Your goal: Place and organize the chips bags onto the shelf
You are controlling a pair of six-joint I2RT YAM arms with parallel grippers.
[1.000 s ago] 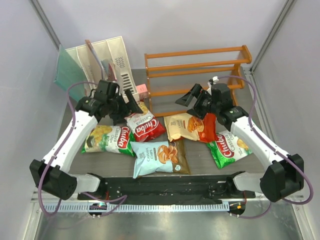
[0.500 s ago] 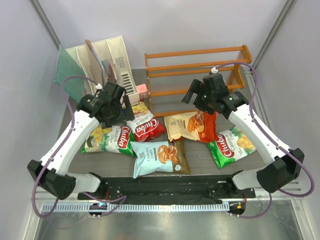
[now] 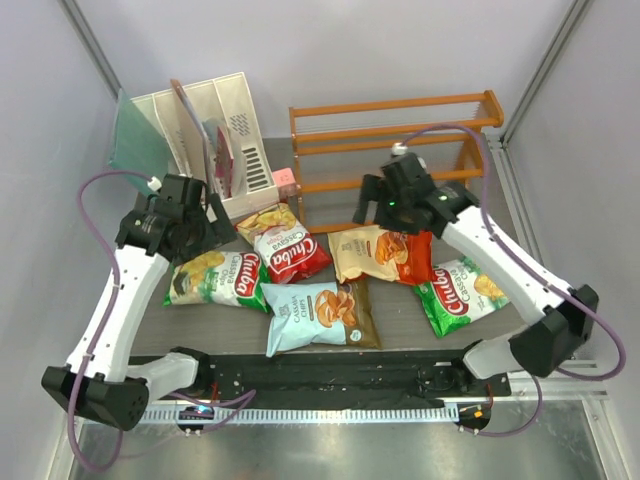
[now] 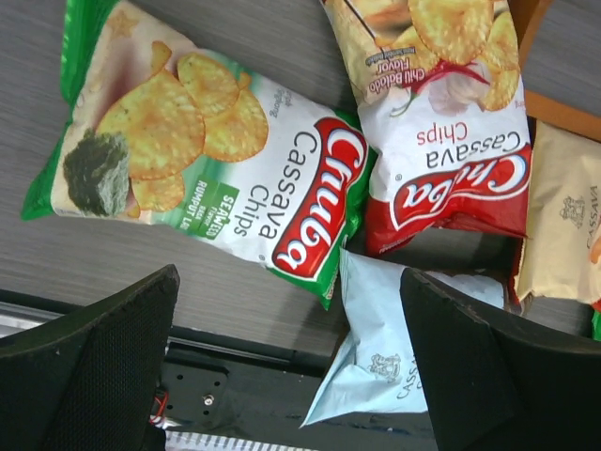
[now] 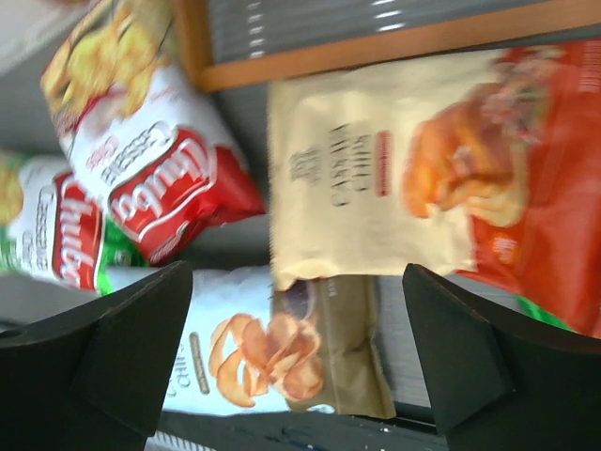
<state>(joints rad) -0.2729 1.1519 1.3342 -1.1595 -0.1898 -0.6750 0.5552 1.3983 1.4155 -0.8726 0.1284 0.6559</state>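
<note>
Grey table (image 3: 232,330) carries chips bags (image 3: 318,315), shelf (image 3: 395,128), file organizer (image 3: 240,120).

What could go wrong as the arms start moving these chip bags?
The cream bag and light-blue bag lie edge against edge, so lifting one could drag the other. The left claw sits close to the white file organizer and might bump it. Glossy bags may slide off the slatted shelf.

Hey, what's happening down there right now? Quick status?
Left gripper open, empty. Right gripper open, empty. Five chips bags lie before the shelf, none seen on it. Nothing blocking.
</note>
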